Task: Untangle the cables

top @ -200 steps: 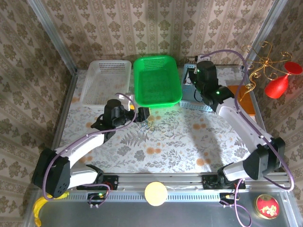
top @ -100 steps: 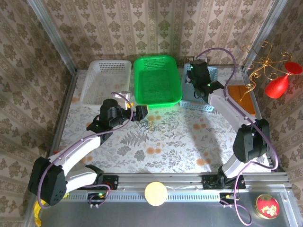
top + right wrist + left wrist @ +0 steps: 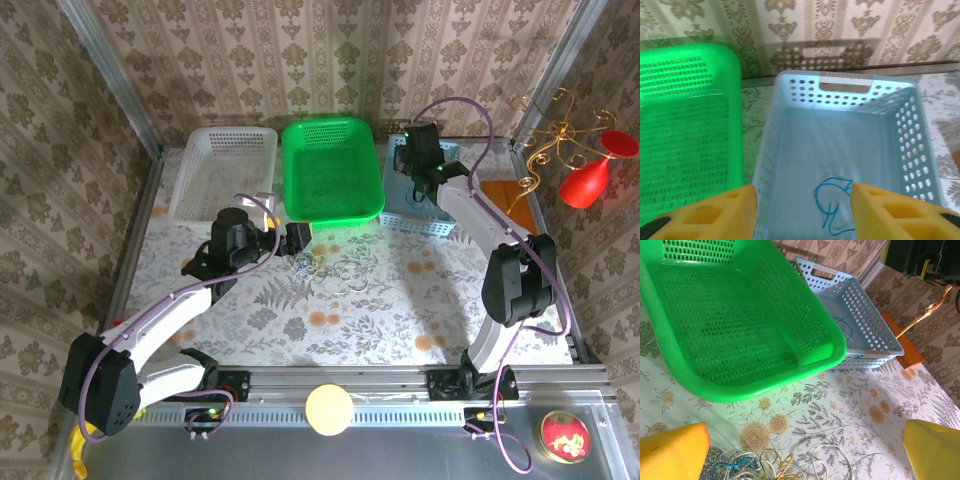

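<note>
Over the blue basket (image 3: pixel 845 87) at one o'clock the right hand (image 3: pixel 801 194) hangs, jaws apart, a blue cable (image 3: pixel 831 212) sorted inside; the left hand (image 3: pixel 805 440), wide open, hovers ready above the tangle (image 3: pixel 765 466) on the bench (image 3: pixel 865 405).

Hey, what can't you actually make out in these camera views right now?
- Left wrist view: the tangle of thin coloured cables is cut off by the bottom edge.
- Top view: that tangle is too small to trace.
- Right wrist view: blur softens the blue cord in the pale blue perforated basket; knots unclear.
</note>
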Motion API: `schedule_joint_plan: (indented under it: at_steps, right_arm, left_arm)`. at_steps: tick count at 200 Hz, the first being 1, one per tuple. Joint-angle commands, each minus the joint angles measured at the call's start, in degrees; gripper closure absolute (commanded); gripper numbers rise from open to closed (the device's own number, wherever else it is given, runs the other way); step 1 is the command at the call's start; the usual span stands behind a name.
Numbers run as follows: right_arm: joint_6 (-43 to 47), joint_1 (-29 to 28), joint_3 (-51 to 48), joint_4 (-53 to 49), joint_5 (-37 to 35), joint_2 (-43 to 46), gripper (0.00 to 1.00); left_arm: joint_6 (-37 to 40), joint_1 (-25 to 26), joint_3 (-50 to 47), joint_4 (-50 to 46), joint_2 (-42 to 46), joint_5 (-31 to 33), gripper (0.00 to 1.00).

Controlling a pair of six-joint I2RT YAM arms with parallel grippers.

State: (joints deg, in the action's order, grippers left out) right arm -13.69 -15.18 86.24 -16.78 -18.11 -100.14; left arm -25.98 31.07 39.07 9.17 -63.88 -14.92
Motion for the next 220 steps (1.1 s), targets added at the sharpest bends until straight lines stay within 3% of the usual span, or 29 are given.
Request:
schedule_joint_plan:
  at_steps: [1,42,68,141,220]
  right_arm:
    - [-1.56,-1.00,1.55,-2.96,6.84,2.52,0.46]
    - [-4.13,-6.40,2.07,-4.62,14.94,1.86,0.45]
    - [-5.34,-10.84,4.98,-5.30,18.96,-2.01,0.45]
    - [-5.98,-18.02,18.60,-10.92,18.13,-19.34,0.47]
    - [-6.54,-21.06,34.48,-19.31,21.04,-34.16,0.49]
  left_arm:
    - [-0.99,-0.26,1.71,-0.18,1.56,1.07,0.00]
    - [-1.27,-0.55,1.50,-4.00,3.24,6.20,0.00]
    - [-2.17,-3.26,1.60,-8.10,5.21,8.45,0.00]
    - [-5.38,-13.75,0.31,-12.80,12.72,6.97,0.00]
    - [-7.06,-16.17,-1.75,-12.12,15.36,5.00,0.00]
